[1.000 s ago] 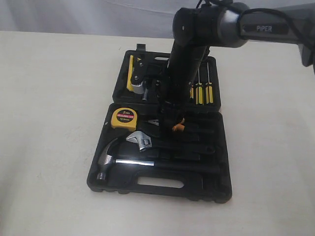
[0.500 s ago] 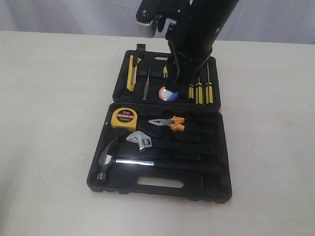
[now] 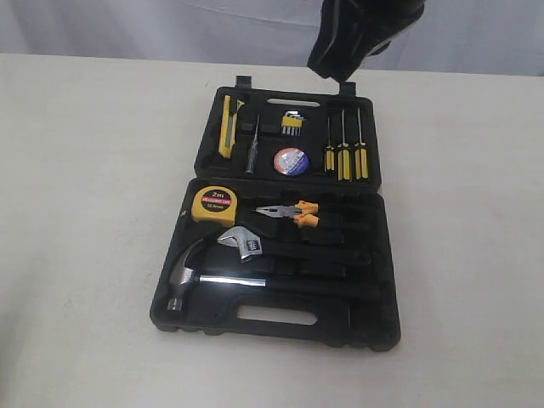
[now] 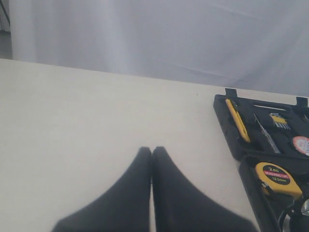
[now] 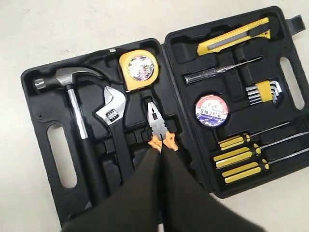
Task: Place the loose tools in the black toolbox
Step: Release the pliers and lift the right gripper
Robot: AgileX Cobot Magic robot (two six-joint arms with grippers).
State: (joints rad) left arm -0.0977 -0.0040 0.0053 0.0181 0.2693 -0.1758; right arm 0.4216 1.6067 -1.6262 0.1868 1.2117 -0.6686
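We see a broad cream table (image 3: 85,212) with a matt top filling most of the exterior view. Toward 12 o'clock its far edge meets a pale grey-white curtain (image 3: 127,25) hanging in soft vertical folds across the whole width. The light is even and diffuse, and shadows on the tabletop are faint. At 9 and 3 o'clock the top runs out of frame.

The yellow tape measure (image 3: 213,205) bears a round black label that reads "2m" in yellow, above a red band of print too small to read. It lies ahead of the right jaws and off to one side of the left jaws. The small tape roll (image 5: 211,110), also ahead of the right jaws, has a white label with a row of dark capitals, too blurred to read surely.
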